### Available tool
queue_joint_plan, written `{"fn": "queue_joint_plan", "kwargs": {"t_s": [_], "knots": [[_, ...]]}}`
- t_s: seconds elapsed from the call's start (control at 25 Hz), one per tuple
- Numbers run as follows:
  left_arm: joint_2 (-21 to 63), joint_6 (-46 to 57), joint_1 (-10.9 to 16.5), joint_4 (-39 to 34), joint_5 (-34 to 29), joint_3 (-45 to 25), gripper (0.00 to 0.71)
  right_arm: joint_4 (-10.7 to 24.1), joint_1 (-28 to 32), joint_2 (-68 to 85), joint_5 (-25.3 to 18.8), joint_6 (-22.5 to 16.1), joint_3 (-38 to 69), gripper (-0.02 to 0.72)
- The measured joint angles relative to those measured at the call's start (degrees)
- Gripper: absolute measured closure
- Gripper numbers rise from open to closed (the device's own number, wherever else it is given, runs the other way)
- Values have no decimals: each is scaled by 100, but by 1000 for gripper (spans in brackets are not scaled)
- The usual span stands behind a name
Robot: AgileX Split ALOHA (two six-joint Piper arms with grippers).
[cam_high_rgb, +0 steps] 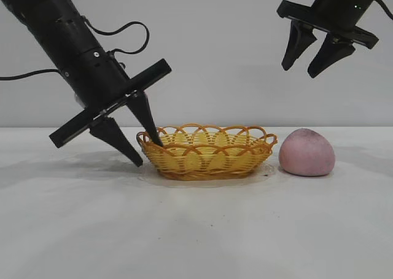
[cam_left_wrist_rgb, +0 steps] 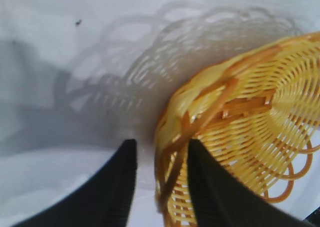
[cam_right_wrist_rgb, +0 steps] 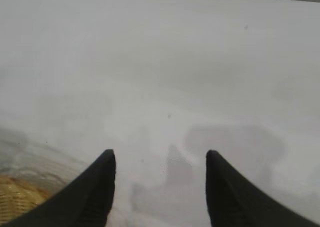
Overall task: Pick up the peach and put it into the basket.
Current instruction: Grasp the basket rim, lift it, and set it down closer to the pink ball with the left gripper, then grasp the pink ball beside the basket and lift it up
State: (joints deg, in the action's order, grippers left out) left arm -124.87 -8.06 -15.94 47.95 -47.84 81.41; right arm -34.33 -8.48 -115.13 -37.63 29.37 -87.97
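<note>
Tabletop (cam_high_rgb: 196,230): a white, matte surface that carries the basket and the peach; soft shadows of both arms fall on it.
Basket (cam_high_rgb: 207,151): a shallow yellow woven wicker basket with an orange-brown looped rim, sitting flat on the tabletop near the middle of the exterior view; nothing shows inside it. The left wrist view shows its rim and woven wall close up (cam_left_wrist_rgb: 240,137), and a small piece of it shows at the edge of the right wrist view (cam_right_wrist_rgb: 20,199).
Peach (cam_high_rgb: 307,152): a dusty pink, rounded fruit resting on the tabletop just beside the basket on its right-arm side, outside it, with a narrow gap between them; nothing holds it.
Left tool (cam_high_rgb: 146,151): lowered at the basket's left end and tilted; its two black fingers stand apart and straddle the rim, one finger (cam_high_rgb: 116,141) outside the basket reaching down to the tabletop, the other over the rim's inner side. In the left wrist view (cam_left_wrist_rgb: 162,182) the rim's edge runs through the gap between the fingers; whether they press on it cannot be told.
Right tool (cam_high_rgb: 304,64): raised high, above the peach and well clear of it, fingers spread apart and holding nothing; its wrist view (cam_right_wrist_rgb: 160,187) looks down on bare tabletop between the fingers.
Wall (cam_high_rgb: 221,58): plain pale grey behind the tabletop.
</note>
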Motion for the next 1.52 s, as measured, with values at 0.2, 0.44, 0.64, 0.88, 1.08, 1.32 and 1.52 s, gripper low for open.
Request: {"fn": "queue_joint_plan", "kwargs": {"t_s": [0.2,0.44,0.64,0.88,1.08,1.32,1.52], "knots": [[224,-2,0,-443,-202,0,287,67,0,0,-217,15,0,364],[976,-2,76,-1738,-508,0,266,179,0,0,-817,225,0,364],[1458,125,90,-3161,-1055,0,266,219,0,0,-1123,285,0,364],[2328,588,90,-5179,-2088,0,266,256,0,0,-1173,285,0,364],[3158,926,90,-5746,-2216,-4,266,266,0,0,-1186,285,0,364],[3951,1029,517,-5714,-2244,-255,266,270,0,0,-1191,298,0,364],[4468,842,1238,-5485,-2258,-704,266,270,0,0,-1191,298,0,364]]}}
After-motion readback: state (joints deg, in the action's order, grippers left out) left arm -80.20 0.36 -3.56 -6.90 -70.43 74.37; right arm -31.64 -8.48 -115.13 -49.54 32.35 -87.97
